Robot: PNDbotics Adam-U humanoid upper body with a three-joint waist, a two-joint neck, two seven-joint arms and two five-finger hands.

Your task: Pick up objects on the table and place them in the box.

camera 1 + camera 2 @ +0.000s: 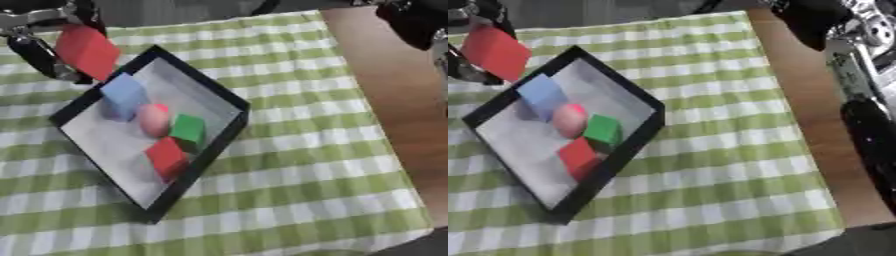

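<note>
The left hand (39, 52) holds a red block (86, 51) in its curled fingers just above the box's (214, 145) far corner, ready to drop it beside the blocks inside; the right hand is at the top right edge of the view.

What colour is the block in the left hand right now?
Red: the red block held by the left hand, clearest in the left eye view.

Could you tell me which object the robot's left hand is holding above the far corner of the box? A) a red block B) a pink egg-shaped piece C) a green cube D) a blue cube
A: the left hand grips a red block over the box rim, while the other three lie inside.
</note>
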